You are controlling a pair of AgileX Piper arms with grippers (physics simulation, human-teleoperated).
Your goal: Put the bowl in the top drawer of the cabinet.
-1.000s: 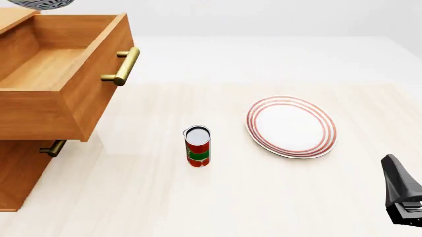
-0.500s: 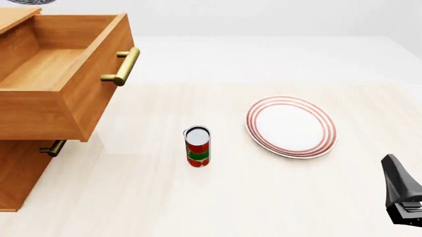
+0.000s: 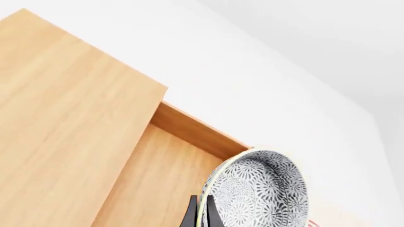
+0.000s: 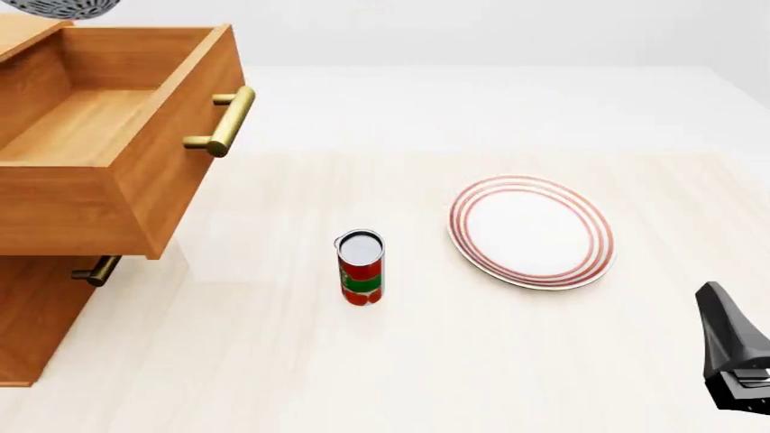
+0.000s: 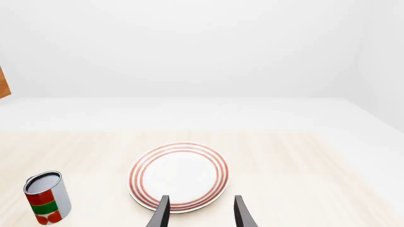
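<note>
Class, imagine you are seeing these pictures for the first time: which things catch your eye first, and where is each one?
The top drawer stands pulled wide open at the front view's left, its brass handle jutting toward the table's middle. In the left wrist view the left gripper clamps the rim of the speckled bowl, held on edge above that drawer. On the table a red-ringed plate lies right of centre, with a red and green can upright to its left.

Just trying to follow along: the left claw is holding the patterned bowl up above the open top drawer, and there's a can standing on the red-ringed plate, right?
Not quite. The can stands on the table beside the red-ringed plate, apart from it, as the front view shows. The rest holds: the left gripper grips the bowl above the open top drawer.
</note>
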